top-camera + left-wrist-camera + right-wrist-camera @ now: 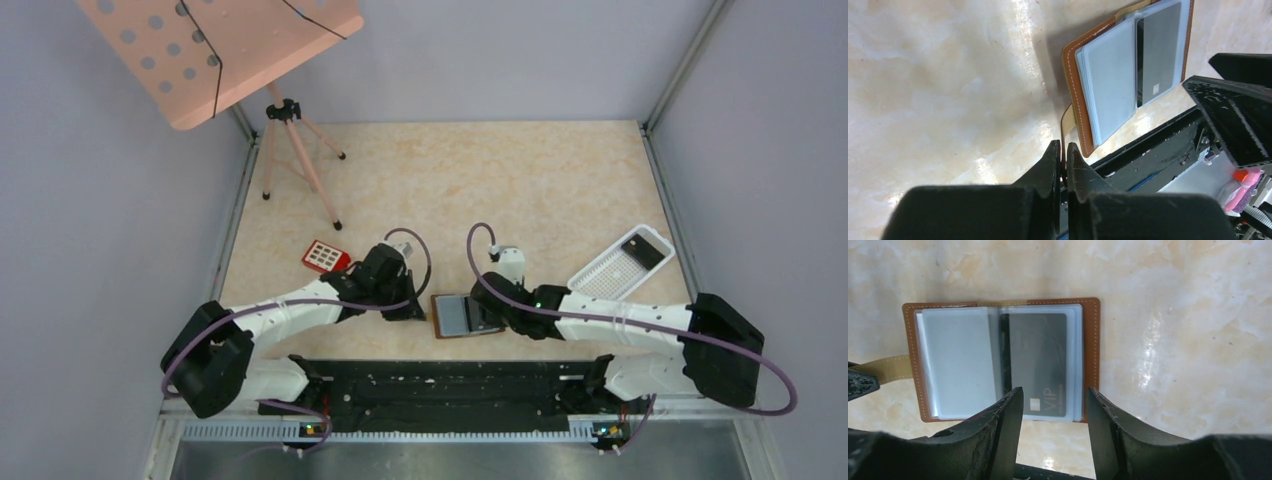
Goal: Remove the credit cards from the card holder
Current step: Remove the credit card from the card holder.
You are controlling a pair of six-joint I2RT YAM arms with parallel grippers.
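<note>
We see the card holder (466, 316) lying open and flat on the table (500, 180), with the black base rail (440, 385) just on its near side. The left gripper (1063, 155), at its left, is pressed together on its tab (1066, 117). The right gripper (1054, 392) hangs spread over its near edge. We judge the holder light and floppy, and its dark card (1038, 360) stiff and slick, best pinched by one edge. Only the right wrist view shows the card's lettering; only the top view shows more of both arms than their grippers.
</note>
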